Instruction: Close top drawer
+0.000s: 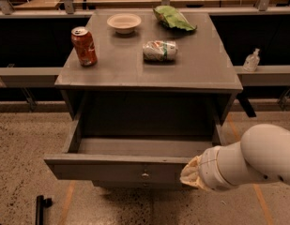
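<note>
The top drawer [116,168] of the grey cabinet is pulled far out toward me and looks empty inside. Its flat front carries a small round metal knob [145,176]. My white arm comes in from the lower right. My gripper [190,175] is at the right end of the drawer front, touching or nearly touching it. The arm's wrist leaves the gripper's fingers in view. The drawers below are hidden under the open one.
On the cabinet top [201,69] stand a red soda can [84,46], a white bowl [124,22], a green chip bag [173,18] and a crushed can lying on its side [159,50]. A sanitizer bottle [251,60] stands on the ledge at right. A black object [40,208] lies on the floor at lower left.
</note>
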{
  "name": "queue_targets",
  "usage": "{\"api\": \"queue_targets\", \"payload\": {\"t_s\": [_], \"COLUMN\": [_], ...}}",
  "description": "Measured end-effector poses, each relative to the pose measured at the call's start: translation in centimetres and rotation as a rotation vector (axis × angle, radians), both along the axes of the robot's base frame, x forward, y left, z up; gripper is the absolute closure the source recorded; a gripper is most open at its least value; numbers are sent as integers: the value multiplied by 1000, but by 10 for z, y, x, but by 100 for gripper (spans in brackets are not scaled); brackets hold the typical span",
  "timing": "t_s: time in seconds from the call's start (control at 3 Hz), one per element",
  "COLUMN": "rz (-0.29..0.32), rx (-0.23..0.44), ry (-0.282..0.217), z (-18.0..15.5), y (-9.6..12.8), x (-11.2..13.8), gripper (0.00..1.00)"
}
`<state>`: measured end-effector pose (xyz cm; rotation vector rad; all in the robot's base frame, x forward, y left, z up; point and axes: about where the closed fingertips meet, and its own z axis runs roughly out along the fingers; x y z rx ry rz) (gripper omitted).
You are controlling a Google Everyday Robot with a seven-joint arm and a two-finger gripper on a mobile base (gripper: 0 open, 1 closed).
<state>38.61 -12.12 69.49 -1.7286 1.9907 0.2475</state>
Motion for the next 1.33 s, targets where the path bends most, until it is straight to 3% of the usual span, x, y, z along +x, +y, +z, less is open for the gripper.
{"api": "queue_targets", "payload": {"t_s": [0.33,0.67,1.0,1.33], "rz": [29,40,-4,-24], "rx": [16,0,-29,-48], "ry": [38,33,-99,-178], "z": [-9,-36,-56,-56], "y": [6,9,5,1], "x": [-8,-14,13,29], "gripper": [100,100,100,100]}}
